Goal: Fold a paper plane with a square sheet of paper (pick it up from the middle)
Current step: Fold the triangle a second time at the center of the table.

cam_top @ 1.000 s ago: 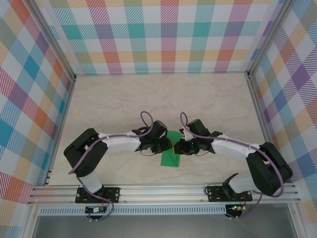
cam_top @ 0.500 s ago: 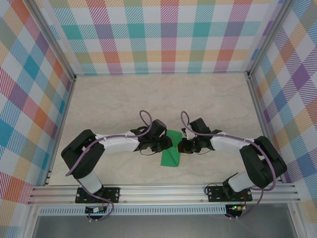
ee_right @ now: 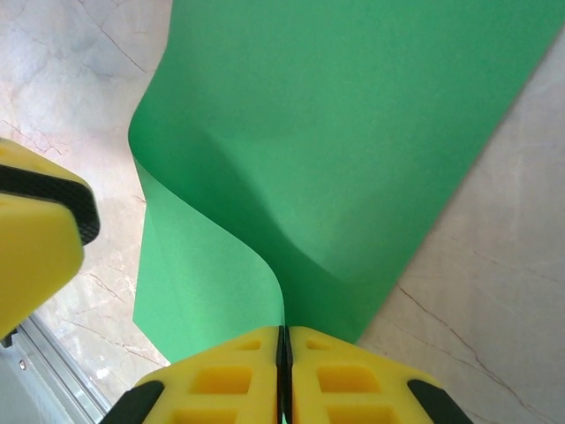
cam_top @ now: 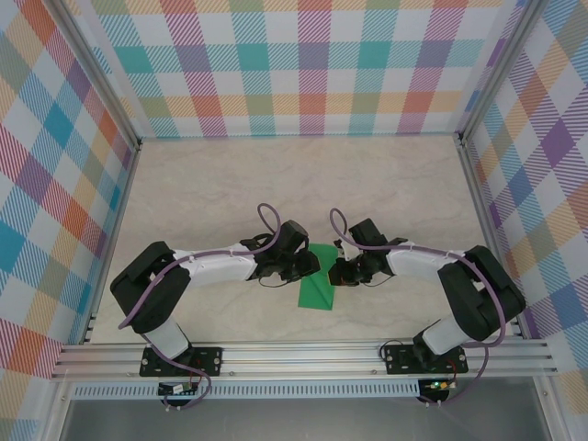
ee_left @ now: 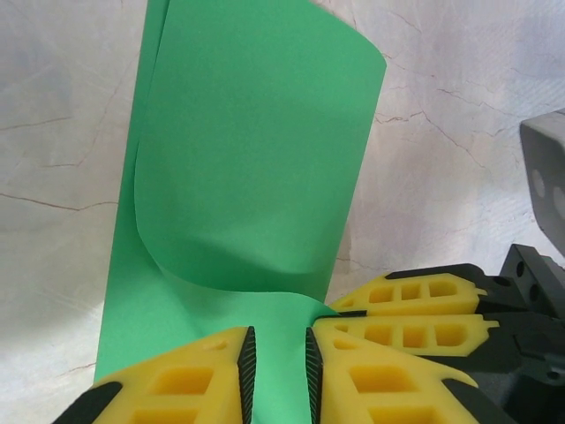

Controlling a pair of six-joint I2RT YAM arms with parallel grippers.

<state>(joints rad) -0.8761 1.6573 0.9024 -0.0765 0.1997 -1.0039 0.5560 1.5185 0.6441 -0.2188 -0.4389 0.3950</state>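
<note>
**Right elbow pulls inward**

Seen from above, the right arm's elbow has swung toward the middle since a second ago. The left gripper [cam_top: 310,269] and right gripper [cam_top: 336,271] meet over the square sheet of paper [cam_top: 317,289], which is by the middle of the surface's [cam_top: 230,184] near edge.

At the left wrist, the fingers [ee_left: 177,380] stand slightly parted, with green paper showing in the gap and one layer curled over beyond.

At the right wrist, the fingers [ee_right: 221,362] are pressed together on the sheet's curled edge.

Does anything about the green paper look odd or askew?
Yes. The thin bright green sheet of paper is folded over but not flat: its upper layer bulges in a curve near the right end effector, which pinches it, and the layers' edges do not align.
</note>
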